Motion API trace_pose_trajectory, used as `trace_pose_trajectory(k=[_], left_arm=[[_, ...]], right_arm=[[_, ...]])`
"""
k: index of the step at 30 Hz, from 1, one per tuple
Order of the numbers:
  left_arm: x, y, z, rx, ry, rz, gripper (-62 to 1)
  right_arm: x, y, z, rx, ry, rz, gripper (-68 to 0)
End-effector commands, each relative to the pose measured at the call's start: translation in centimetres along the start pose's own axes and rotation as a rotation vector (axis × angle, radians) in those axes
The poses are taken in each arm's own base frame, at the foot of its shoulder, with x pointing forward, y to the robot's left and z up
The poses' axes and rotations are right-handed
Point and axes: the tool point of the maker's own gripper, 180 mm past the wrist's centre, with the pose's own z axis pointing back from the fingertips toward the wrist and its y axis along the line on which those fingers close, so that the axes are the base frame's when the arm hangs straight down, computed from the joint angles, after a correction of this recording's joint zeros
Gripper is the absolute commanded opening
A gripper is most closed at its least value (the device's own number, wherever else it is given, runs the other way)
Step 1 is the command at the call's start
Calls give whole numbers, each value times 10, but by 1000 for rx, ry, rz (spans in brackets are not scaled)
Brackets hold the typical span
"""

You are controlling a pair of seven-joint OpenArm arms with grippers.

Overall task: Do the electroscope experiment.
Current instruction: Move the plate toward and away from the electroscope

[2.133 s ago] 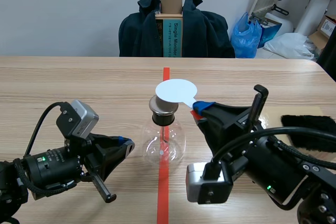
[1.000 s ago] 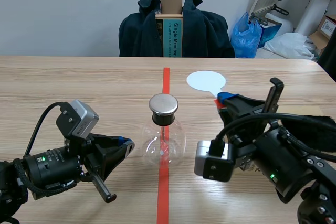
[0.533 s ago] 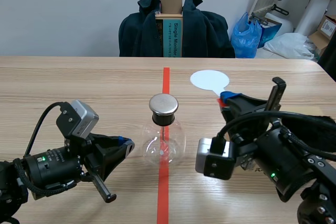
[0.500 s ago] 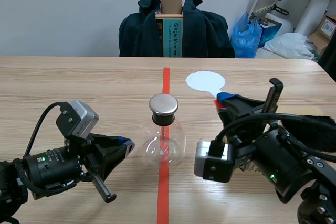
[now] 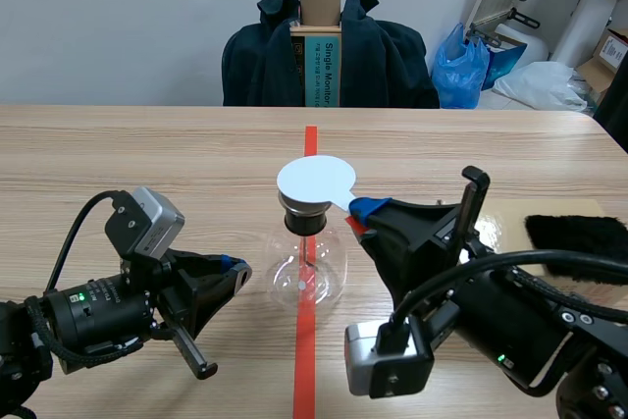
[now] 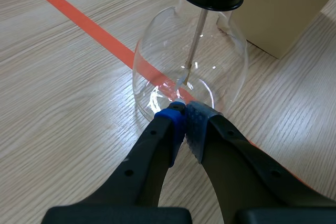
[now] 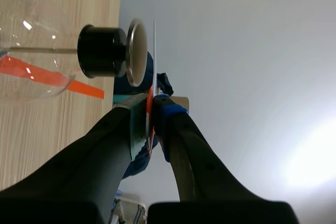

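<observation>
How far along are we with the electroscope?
Done: the disc is picked up, right jaws shut on its handle. In hand: it hovers just over the cap of the flask, a thin gap showing. Left: probably touching the cap and reading the rod inside; any response there is too small to judge.

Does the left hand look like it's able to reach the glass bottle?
Probably yes. The left hand, closed, sits right at the glass bottle, with nothing between them. The right hand holds the white disc above the cap.

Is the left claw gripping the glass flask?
No, the left gripper is shut on nothing, its pads meeting just outside the flask.
</observation>
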Motion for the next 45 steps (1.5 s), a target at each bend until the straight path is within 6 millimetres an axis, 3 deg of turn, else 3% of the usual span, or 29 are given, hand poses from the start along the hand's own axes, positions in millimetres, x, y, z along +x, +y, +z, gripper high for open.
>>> trace_pose_trajectory(k=[1, 16, 21, 27, 34, 37, 41, 45], left_arm=[[12, -1, -3, -2, -41, -3, -586], [12, -1, -3, -2, -41, -3, -586], [12, -1, -3, -2, -41, -3, -586], [12, -1, -3, -2, -41, -3, -586], [12, -1, -3, -2, -41, -4, -586], [12, -1, -3, -2, -40, -4, -586], [12, -1, -3, -2, -40, -4, -586], [12, -1, -3, -2, -40, -4, -586]], right_arm=[[-7, -8, 0, -23, -1, 30, -668], [3, -8, 0, -21, -56, 31, -668], [-11, -8, 0, -23, 26, 30, -668], [-48, -8, 6, -23, 237, 24, -668], [-94, -1, 37, -12, 582, -12, -668], [-102, -5, 53, -13, 677, -18, -668], [-106, -21, 72, -38, 759, -15, -668], [-106, -53, 91, -97, 801, 6, -668]])
